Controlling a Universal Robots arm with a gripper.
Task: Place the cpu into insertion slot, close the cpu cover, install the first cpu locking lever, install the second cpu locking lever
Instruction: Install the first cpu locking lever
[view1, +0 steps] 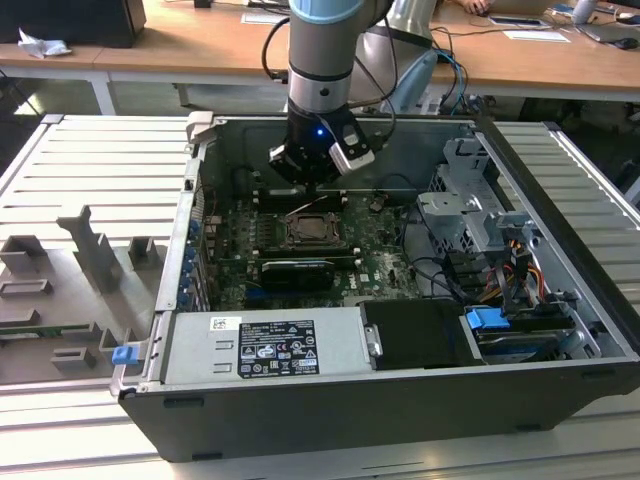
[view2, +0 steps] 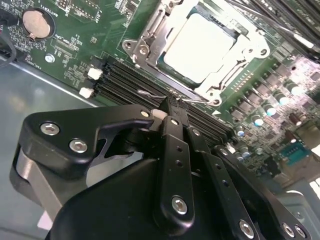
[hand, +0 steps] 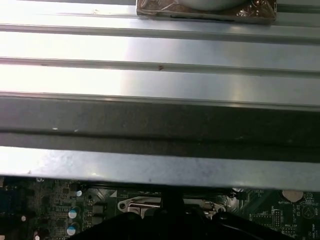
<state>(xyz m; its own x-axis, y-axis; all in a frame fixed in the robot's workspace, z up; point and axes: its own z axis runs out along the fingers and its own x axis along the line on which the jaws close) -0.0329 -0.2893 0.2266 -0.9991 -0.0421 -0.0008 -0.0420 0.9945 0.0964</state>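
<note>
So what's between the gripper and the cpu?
In the second wrist view, black memory slots and a thin wire lever lie between the gripper and the cpu.

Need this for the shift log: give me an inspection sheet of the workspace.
Surface: ribbed metal table; open computer case lies on it.
Job's things: cpu sits in the insertion slot; cpu cover lies down over it; a wire locking lever runs beside the slot.
Clutter: grey moulded holders and a blue clip on the table, exterior view's left.
Grippers: tool shut, tips at the locking lever; whether it grips it cannot be told.
Cables: black cables along the arm; coloured wires inside the case.
Surroundings: wooden desks with papers behind.
</note>
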